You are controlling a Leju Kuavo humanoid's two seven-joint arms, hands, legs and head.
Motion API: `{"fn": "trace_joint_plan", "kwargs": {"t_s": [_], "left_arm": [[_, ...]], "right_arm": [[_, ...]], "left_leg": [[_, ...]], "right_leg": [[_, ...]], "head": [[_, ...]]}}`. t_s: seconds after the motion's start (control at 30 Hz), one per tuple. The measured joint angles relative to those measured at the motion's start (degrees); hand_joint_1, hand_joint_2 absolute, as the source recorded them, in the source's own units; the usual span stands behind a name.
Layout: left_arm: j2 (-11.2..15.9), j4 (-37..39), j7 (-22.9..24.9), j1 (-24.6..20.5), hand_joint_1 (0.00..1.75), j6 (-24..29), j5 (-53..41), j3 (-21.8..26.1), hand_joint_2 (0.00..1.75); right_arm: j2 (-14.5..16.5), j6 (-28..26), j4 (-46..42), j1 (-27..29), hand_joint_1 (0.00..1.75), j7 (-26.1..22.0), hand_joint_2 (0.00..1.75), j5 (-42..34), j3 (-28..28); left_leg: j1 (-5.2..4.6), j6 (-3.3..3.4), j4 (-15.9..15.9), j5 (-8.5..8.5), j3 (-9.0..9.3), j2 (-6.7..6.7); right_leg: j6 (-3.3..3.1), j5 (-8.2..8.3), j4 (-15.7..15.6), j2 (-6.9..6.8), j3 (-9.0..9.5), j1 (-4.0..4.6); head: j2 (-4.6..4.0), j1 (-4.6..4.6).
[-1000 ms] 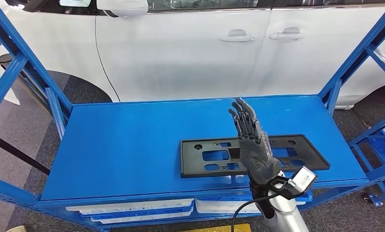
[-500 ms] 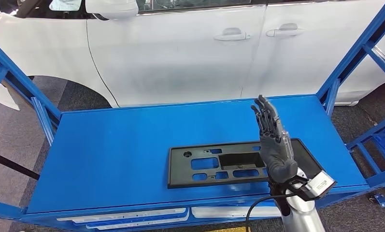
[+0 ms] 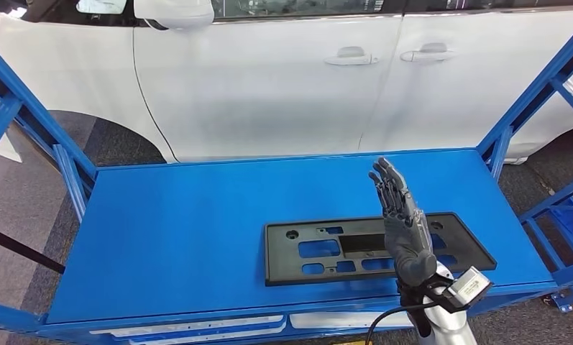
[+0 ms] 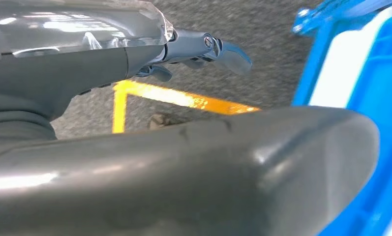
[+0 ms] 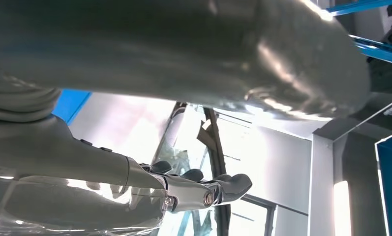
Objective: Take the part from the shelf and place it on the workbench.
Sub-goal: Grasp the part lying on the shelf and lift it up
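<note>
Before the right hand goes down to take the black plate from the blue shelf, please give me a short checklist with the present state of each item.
1. Right hand holds nothing, fingers straight and raised: ok.
2. Black plate lies flat on the blue shelf: ok.
3. Nothing lies on the plate or beside it: ok.
4. Hand is above the plate's right half, not yet touching it: ok.
5. Left hand is off the shelf, hanging over the floor: ok.
6. Workbench ready to receive the plate: cannot tell.
</note>
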Motion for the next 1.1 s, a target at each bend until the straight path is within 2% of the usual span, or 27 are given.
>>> {"fn": "trace_joint_plan", "kwargs": {"t_s": [0.03, 0.07, 0.1, 0.13, 0.2, 0.23, 0.33, 0.37, 0.4, 0.43, 0.5, 0.53, 0.57, 0.6, 0.7, 0.73, 0.83, 0.87, 0.9, 0.93, 1.0, 1.03, 1.07, 1.1], "left_arm": [[0.00, 0.00, -0.51, 0.03, 0.00, -0.11, -0.17, -0.03, 0.00], [0.00, 0.00, -0.90, 0.05, 0.00, -0.06, -0.37, -0.08, 0.00], [-0.01, 0.00, -1.15, 0.07, 0.00, 0.11, -0.63, -0.15, 0.00], [-0.02, 0.00, -1.28, 0.08, 0.00, 0.32, -0.87, -0.22, 0.00], [-0.05, 0.00, -1.34, 0.07, 0.00, 0.80, -1.22, -0.31, 0.00], [-0.07, 0.00, -1.34, 0.06, 0.00, 0.98, -1.36, -0.34, 0.00], [-0.05, 0.00, -1.28, 0.07, 0.00, 1.35, -1.61, -0.45, 0.00], [-0.04, 0.00, -1.24, 0.08, 0.00, 1.40, -1.64, -0.50, 0.00], [-0.04, 0.00, -1.19, 0.08, 0.00, 1.42, -1.67, -0.54, 0.00], [-0.04, 0.00, -1.14, 0.08, 0.00, 1.40, -1.71, -0.60, 0.00], [-0.07, 0.00, -1.04, 0.11, 0.00, 1.37, -1.86, -0.72, 0.00], [-0.07, 0.00, -0.99, 0.14, 0.00, 1.35, -2.00, -0.78, 0.00], [-0.07, 0.00, -0.95, 0.16, 0.00, 1.32, -2.14, -0.87, 0.00], [-0.07, 0.00, -0.90, 0.17, 0.00, 1.30, -2.27, -0.98, 0.00], [-0.07, 0.00, -0.69, -0.02, 0.00, 1.30, -2.71, -1.41, 0.00], [-0.07, 0.00, -0.58, -0.08, 0.00, 1.31, -2.88, -1.53, 0.00], [-0.10, 0.00, -0.39, -0.08, 0.00, 1.39, -3.21, -1.70, 0.00], [-0.14, 0.00, -0.37, -0.12, 0.00, 1.42, -3.26, -1.72, 0.00], [-0.17, 0.00, -0.37, -0.16, 0.00, 1.44, -3.29, -1.74, 0.00], [-0.20, 0.00, -0.35, -0.21, 0.00, 1.52, -3.24, -1.77, 0.00], [-0.22, 0.00, -0.04, -0.21, 0.00, 1.77, -2.79, -1.76, 0.00], [-0.22, 0.00, 0.25, -0.18, 0.00, 1.95, -2.49, -1.71, 0.00], [-0.22, 0.00, 0.60, -0.15, 0.00, 2.09, -2.26, -1.66, 0.00], [-0.22, 0.00, 0.91, -0.13, 0.00, 2.21, -2.11, -1.60, 0.00]], "right_arm": [[-0.01, 0.12, 0.00, 0.27, 0.00, 0.01, 0.00, -0.05, 0.02], [-0.01, 0.27, -0.01, 0.42, 0.00, 0.01, 0.00, -0.14, 0.03], [-0.01, 0.51, -0.05, 0.47, 0.00, 0.01, 0.00, -0.27, 0.05], [-0.01, 0.75, -0.12, 0.43, 0.00, 0.00, 0.00, -0.43, 0.05], [-0.01, 1.25, -0.25, 0.23, 0.00, 0.00, 0.00, -0.75, 0.05], [-0.01, 1.47, -0.28, 0.14, 0.00, 0.00, 0.00, -0.89, 0.05], [-0.02, 1.98, -0.28, -0.02, 0.00, 0.03, 0.00, -1.04, 0.09], [-0.02, 2.04, -0.28, -0.10, 0.00, 0.03, 0.00, -1.05, 0.12], [-0.01, 2.08, -0.28, -0.19, 0.00, 0.03, 0.00, -1.05, 0.17], [0.00, 2.14, -0.28, -0.27, 0.00, 0.03, 0.00, -1.05, 0.22], [0.01, 2.27, -0.28, -0.32, 0.00, 0.03, 0.00, -1.03, 0.28], [0.01, 2.35, -0.28, -0.31, 0.00, 0.03, 0.00, -1.02, 0.29], [0.01, 2.44, -0.28, -0.30, 0.00, 0.03, 0.00, -1.01, 0.29], [0.01, 2.56, -0.28, -0.30, 0.00, 0.03, 0.00, -1.03, 0.29], [0.01, 2.89, -0.30, -0.35, 0.00, 0.03, 0.00, -1.19, 0.29], [0.01, 2.92, -0.30, -0.42, 0.00, 0.03, 0.00, -1.26, 0.29], [0.01, 2.96, -0.31, -0.57, 0.00, 0.01, 0.00, -1.49, 0.29], [-0.01, 2.97, -0.31, -0.56, 0.00, 0.02, 0.00, -1.55, 0.29], [-0.04, 2.97, -0.30, -0.57, 0.00, 0.02, 0.00, -1.62, 0.29], [-0.09, 2.96, -0.30, -0.57, 0.00, 0.03, 0.00, -1.66, 0.29], [-0.20, 2.90, -0.13, -0.59, 0.00, 0.10, 0.00, -1.37, 0.30], [-0.23, 2.79, 0.13, -0.59, 0.00, 0.35, 0.00, -0.96, 0.32], [-0.27, 2.61, 0.55, -0.60, 0.00, 0.99, 0.00, -0.35, 0.40], [-0.32, 2.36, 1.10, -0.66, 0.00, 1.99, 0.00, 0.38, 0.58]], "left_leg": [[-0.01, 0.00, 0.05, -0.01, 0.00, 0.00], [-0.01, -0.05, 0.11, -0.05, 0.02, -0.03], [0.01, -0.14, 0.22, -0.13, 0.05, -0.07], [0.02, -0.27, 0.38, -0.26, 0.07, -0.12], [-0.16, -0.71, 0.78, -0.54, -0.08, -0.20], [-0.26, -0.98, 0.92, -0.59, -0.19, -0.22], [-0.32, -1.88, 1.06, -0.61, -0.41, -0.23], [-0.30, -2.16, 1.66, -1.30, -0.64, -0.24], [-0.25, -2.40, 3.32, -2.74, -1.25, -0.24], [-0.12, -2.60, 6.14, -4.85, -2.31, -0.24], [0.02, -2.90, 13.79, -9.27, -5.05, -0.23], [0.05, -2.99, 16.46, -10.42, -5.83, -0.23], [0.07, -3.01, 17.13, -10.51, -5.65, -0.23], [0.07, -2.95, 15.30, -9.52, -4.24, -0.23], [-0.08, -2.30, 3.11, -5.42, 2.86, -0.29], [-0.21, -2.01, 0.89, -4.82, 3.99, -0.33], [-0.44, -1.00, 0.31, -3.66, 3.70, -0.31], [-0.37, -0.61, 0.20, -3.06, 3.38, -0.19], [-0.28, -0.20, 0.05, -2.41, 2.90, -0.05], [-0.19, 0.13, -0.08, -1.83, 2.30, 0.08], [-0.29, 0.46, -0.05, -0.93, 0.90, 0.15], [-0.35, 0.44, -0.03, -0.50, 0.23, 0.15], [-0.42, 0.39, 0.00, -0.05, -0.39, 0.16], [-0.48, 0.30, 0.02, 0.33, -0.91, 0.16]], "right_leg": [[0.15, -0.43, 2.18, -0.01, -1.18, -0.14], [0.25, 0.39, 2.08, -0.02, -1.28, -0.26], [0.27, 2.24, -0.42, -0.06, -0.19, -0.38], [0.22, 4.56, -4.55, -0.12, 1.74, -0.47], [-0.10, 7.45, -11.62, -0.19, 5.02, -0.37], [-0.29, 7.89, -13.19, -0.18, 5.65, -0.26], [-1.17, 8.22, -13.66, -0.18, 5.42, -0.25], [-1.57, 8.46, -13.85, -0.25, 5.35, -0.38], [-1.96, 8.74, -14.06, -0.34, 5.22, -0.51], [-2.26, 9.01, -14.17, -0.43, 5.02, -0.52], [-2.51, 9.53, -14.16, -0.51, 4.33, -0.34], [-2.52, 9.83, -14.12, -0.53, 3.92, -0.26], [-2.46, 10.14, -14.06, -0.53, 3.49, -0.21], [-2.35, 10.46, -13.97, -0.50, 3.07, -0.20], [-1.64, 11.37, -13.56, -0.43, 2.16, -0.13], [-1.30, 11.70, -13.50, -0.43, 2.04, -0.10], [-0.18, 12.70, -13.80, -0.40, 1.94, -0.23], [0.14, 12.26, -13.54, -0.35, 1.69, -0.32], [0.45, 10.76, -12.33, -0.32, 1.10, -0.37], [0.71, 8.36, -9.92, -0.30, 0.13, -0.45], [1.15, 3.09, -2.33, -0.30, -2.36, -0.49], [1.29, 1.79, 0.98, -0.30, -3.12, -0.49], [1.32, 1.65, 2.63, -0.30, -2.97, -0.49], [1.23, 2.47, 1.90, -0.31, -1.59, -0.47]], "head": [[0.00, 0.00], [0.00, 0.00], [0.00, 0.00], [0.00, 0.00], [0.00, 0.00], [0.00, 0.00], [0.00, -0.01], [0.00, -0.01], [0.00, -0.01], [0.00, -0.01], [0.00, -0.01], [0.00, -0.01], [0.00, -0.01], [0.00, -0.01], [0.00, 0.00], [0.00, 0.00], [0.00, -0.01], [0.00, -0.01], [0.00, -0.01], [0.00, -0.01], [0.00, -0.01], [0.00, -0.01], [0.00, -0.01], [0.00, -0.01]]}}
